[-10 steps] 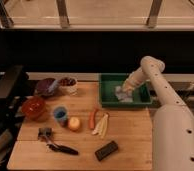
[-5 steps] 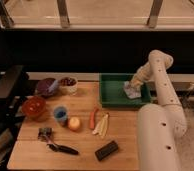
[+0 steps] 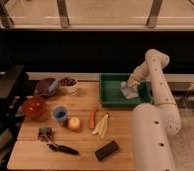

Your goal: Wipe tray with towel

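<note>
A green tray sits at the back right of the wooden table. A light grey towel lies crumpled inside it near the right wall. My gripper reaches down from the white arm into the tray's right part and is right at the towel, above the tray floor. The arm covers the tray's right rim.
On the table: a red bowl, a dark purple bowl, a small bowl of dark fruit, a blue cup, an apple, a carrot and banana peel, a black block, a brush.
The gripper and towel have slid from the tray's middle toward its right side, and the arm has swung right.
</note>
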Available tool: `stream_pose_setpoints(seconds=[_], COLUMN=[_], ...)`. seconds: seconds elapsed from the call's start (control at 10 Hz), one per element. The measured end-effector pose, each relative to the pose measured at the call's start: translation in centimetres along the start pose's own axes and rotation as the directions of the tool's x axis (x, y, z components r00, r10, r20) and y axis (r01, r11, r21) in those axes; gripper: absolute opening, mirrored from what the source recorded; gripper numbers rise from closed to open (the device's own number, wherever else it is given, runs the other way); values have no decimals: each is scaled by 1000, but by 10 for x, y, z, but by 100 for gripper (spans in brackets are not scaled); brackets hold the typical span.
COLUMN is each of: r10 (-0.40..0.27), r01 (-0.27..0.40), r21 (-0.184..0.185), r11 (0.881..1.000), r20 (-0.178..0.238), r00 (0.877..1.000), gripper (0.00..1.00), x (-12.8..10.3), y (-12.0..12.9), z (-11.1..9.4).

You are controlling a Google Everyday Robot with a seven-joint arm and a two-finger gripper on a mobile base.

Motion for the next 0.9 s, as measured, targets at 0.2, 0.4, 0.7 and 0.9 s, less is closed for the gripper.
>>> stream_pose_setpoints(seconds=[0.2,0.4,0.7,0.9], r10=[-32,-78,-135,-152], r01=[33,84,154,177], r21=[-30,-79,-149,-183], r11=[999,993,977,967], r20=[26,71,129,142], r00=[999,994,982,978], gripper=[0,0,0,0], x=[-15,-40,-64,-68], y=[9,24,53,68], z=[5,13,17,16])
